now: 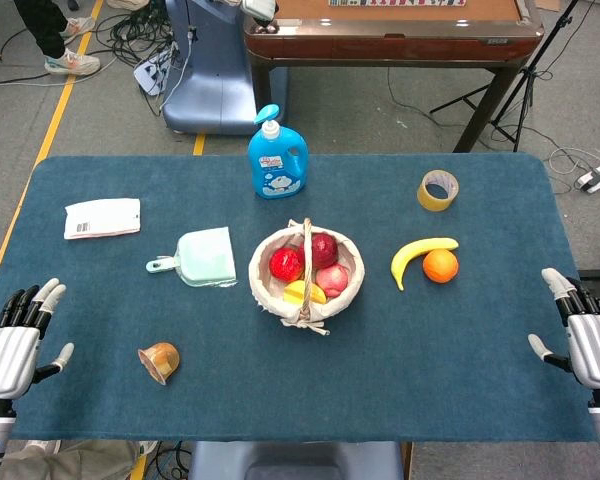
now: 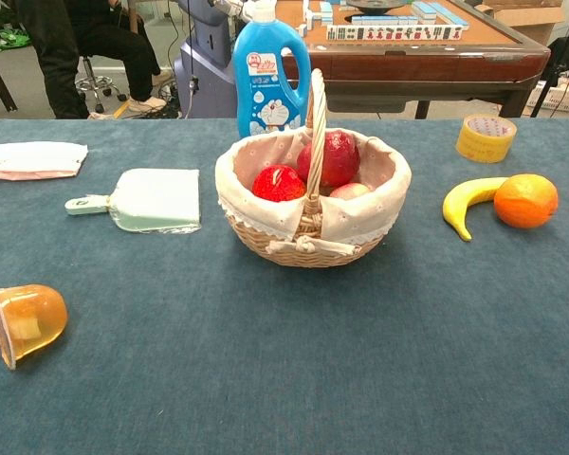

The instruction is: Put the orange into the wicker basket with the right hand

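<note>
The orange (image 1: 440, 266) (image 2: 525, 201) lies on the blue table right of the wicker basket (image 1: 263, 292) (image 2: 360, 227), touching a banana (image 1: 418, 254) (image 2: 466, 203). The basket, lined with white cloth, holds red fruit and something yellow. My right hand (image 1: 584, 340) hovers open at the table's right front edge, well away from the orange. At the left front edge my left hand (image 1: 17, 340) is open too, holding nothing. Neither hand shows in the chest view.
A blue detergent bottle (image 1: 277, 157) stands behind the basket and a tape roll (image 1: 438, 190) lies at the back right. Left of the basket are a green dustpan (image 1: 200, 257), a white packet (image 1: 102, 217) and a tipped jelly cup (image 1: 160, 361).
</note>
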You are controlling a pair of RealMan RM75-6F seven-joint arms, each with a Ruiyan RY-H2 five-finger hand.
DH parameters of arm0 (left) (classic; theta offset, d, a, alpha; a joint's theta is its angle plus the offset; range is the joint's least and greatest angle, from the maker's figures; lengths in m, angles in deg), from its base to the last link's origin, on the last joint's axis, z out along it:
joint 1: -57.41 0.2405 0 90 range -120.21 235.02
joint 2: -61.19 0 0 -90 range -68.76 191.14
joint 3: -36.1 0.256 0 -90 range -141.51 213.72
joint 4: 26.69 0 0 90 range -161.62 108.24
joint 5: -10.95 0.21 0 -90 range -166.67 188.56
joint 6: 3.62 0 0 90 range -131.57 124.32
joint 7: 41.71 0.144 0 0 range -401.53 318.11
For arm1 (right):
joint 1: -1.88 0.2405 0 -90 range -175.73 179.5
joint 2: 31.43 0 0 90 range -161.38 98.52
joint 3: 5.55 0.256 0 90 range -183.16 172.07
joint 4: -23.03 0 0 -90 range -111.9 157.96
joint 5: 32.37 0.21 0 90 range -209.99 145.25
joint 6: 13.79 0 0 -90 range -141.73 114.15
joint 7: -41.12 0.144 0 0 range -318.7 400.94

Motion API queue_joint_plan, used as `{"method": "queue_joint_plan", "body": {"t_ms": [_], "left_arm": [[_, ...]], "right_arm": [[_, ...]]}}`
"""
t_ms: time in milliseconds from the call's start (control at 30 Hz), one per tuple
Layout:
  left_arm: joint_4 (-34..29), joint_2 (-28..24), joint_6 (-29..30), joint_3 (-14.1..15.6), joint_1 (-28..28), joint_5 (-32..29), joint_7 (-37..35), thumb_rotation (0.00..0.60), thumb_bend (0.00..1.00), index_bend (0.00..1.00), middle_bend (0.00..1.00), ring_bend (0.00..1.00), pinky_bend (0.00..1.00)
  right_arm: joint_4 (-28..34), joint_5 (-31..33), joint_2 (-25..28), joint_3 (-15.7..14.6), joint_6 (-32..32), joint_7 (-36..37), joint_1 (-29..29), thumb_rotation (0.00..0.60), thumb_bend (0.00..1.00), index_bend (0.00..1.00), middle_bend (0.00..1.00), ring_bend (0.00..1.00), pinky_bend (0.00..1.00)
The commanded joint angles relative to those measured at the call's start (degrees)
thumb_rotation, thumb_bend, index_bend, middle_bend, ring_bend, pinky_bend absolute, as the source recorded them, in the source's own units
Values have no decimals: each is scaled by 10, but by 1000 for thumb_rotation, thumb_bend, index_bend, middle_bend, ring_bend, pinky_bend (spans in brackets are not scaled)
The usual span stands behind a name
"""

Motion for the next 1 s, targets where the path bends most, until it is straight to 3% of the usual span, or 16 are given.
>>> {"method": "queue_joint_plan", "body": {"t_ms": [33, 400, 733, 1000], "left_arm": [[0, 0, 1, 0, 1, 0, 1, 600, 332, 7, 0, 0, 2], [-6, 0, 5, 1, 2, 5, 3, 600, 333, 7, 0, 0, 2], [-8, -4, 15, 4, 8, 8, 3, 600, 333, 7, 0, 0, 2], [-6, -9, 21, 6, 16, 7, -1, 600, 332, 7, 0, 0, 2]], "right_arm": [[-4, -2, -2, 2, -1, 2, 1, 600, 227, 0, 135, 99, 225], [-7, 4, 3, 5, 26, -10, 17, 600, 228, 0, 138, 99, 225], [-21, 59, 7, 32, 163, -57, 104, 600, 227, 0, 140, 99, 225], [-96, 129, -56, 55, 277, -82, 186, 600, 227, 0, 140, 99, 225]]}}
